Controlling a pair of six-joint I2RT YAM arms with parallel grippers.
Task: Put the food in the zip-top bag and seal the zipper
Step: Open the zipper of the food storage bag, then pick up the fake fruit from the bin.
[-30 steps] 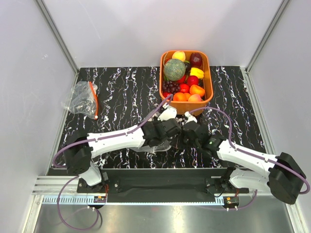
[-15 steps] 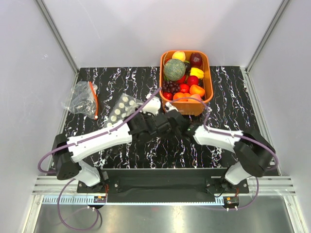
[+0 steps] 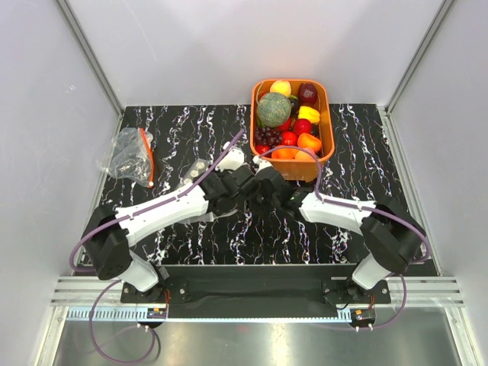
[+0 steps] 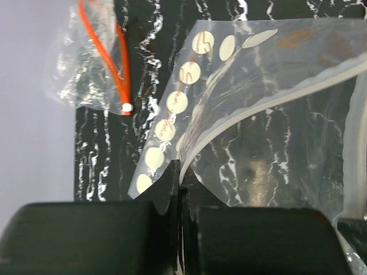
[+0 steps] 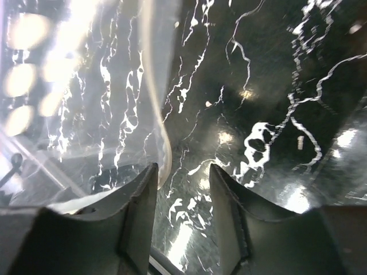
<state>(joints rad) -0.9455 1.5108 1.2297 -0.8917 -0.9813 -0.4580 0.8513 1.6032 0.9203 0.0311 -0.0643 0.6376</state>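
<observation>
The dotted zip-top bag [image 4: 269,154] is held up by its mouth edge over the black marbled table; from above only a few of its dots [image 3: 197,170] show beside the arms. My left gripper [image 4: 180,172] is shut on the bag's mouth edge, on the pale zipper [image 4: 269,103]. From above it sits mid-table [image 3: 248,187]. My right gripper [image 5: 182,189] is open well above the table, its left finger beside the bag's pale edge strip [image 5: 150,86]; from above it faces the left one [image 3: 265,191]. The green melon [image 3: 273,109], an orange fruit [image 3: 284,152] and a peach fruit [image 3: 306,155] lie in the basket.
The orange basket [image 3: 329,122] with several other toy fruits stands at the back right. A crumpled clear bag with a red zipper [image 3: 131,156] lies at the left, also in the left wrist view [image 4: 97,63]. Grey walls enclose the table.
Both grippers moved from the near middle toward the back left. The dotted bag came into view at left centre, then was mostly covered by the left arm again.
</observation>
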